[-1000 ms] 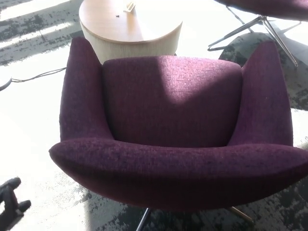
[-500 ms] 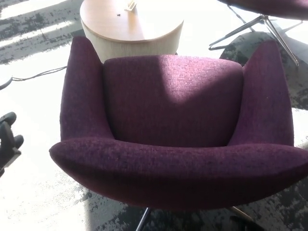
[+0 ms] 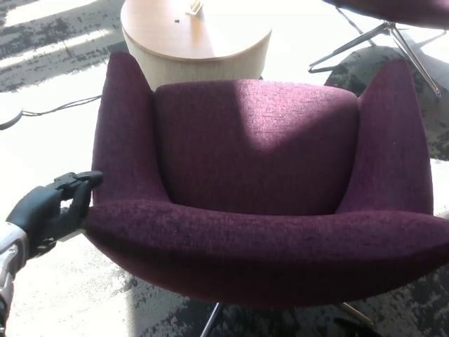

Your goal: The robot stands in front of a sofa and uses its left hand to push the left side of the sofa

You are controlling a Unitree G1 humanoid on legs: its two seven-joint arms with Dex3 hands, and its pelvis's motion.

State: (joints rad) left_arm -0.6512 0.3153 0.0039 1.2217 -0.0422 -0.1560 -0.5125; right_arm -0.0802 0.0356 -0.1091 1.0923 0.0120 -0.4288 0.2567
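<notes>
A purple fabric sofa chair (image 3: 259, 175) fills the head view, its backrest rim nearest me and its seat facing away. My left hand (image 3: 52, 209) is black and comes in from the lower left. Its fingers are apart and rest against the outer left side of the chair, where the armrest meets the backrest rim. It holds nothing. My right hand does not show.
A round wooden side table (image 3: 193, 38) stands just beyond the chair's far left. Metal legs of another purple chair (image 3: 382, 31) show at the top right. A thin cable (image 3: 49, 109) lies on the patterned carpet at left. The chair's own metal legs (image 3: 209, 319) show below.
My left hand has risen from the lower left edge and moved right until it touches the chair's left side. The chair and table have shifted slightly right in the picture.
</notes>
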